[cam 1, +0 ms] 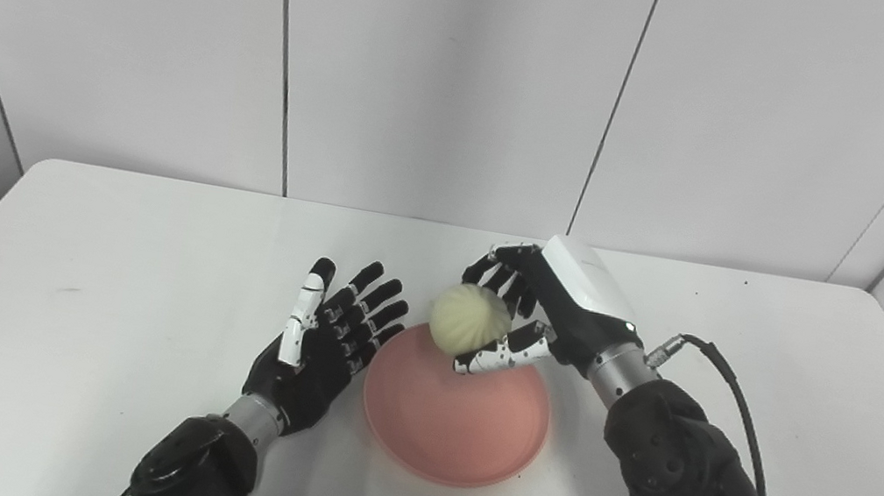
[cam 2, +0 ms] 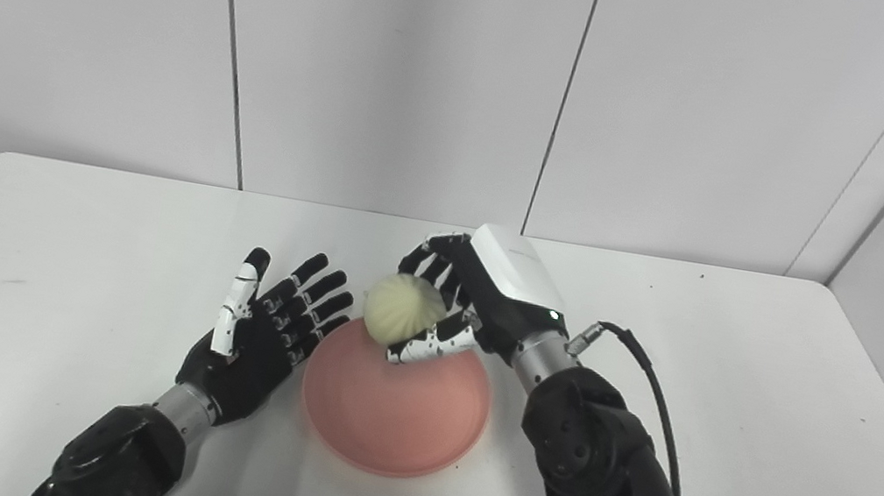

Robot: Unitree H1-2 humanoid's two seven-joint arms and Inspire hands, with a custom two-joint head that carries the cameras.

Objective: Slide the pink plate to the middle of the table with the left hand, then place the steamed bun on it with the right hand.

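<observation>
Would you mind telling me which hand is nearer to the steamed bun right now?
The right. The right hand is closed around the steamed bun, holding it over the far edge of the pink plate. The left hand is open beside the plate's left rim, clear of the bun.

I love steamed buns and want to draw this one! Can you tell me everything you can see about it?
The steamed bun is round, pale yellowish-white, with fine pleat lines running over its soft-looking, doughy surface. It looks whole. The right robot hand is shut on it, fingers behind and thumb below. It is held over the far edge of the pink plate; whether it touches the plate, I cannot tell.
</observation>
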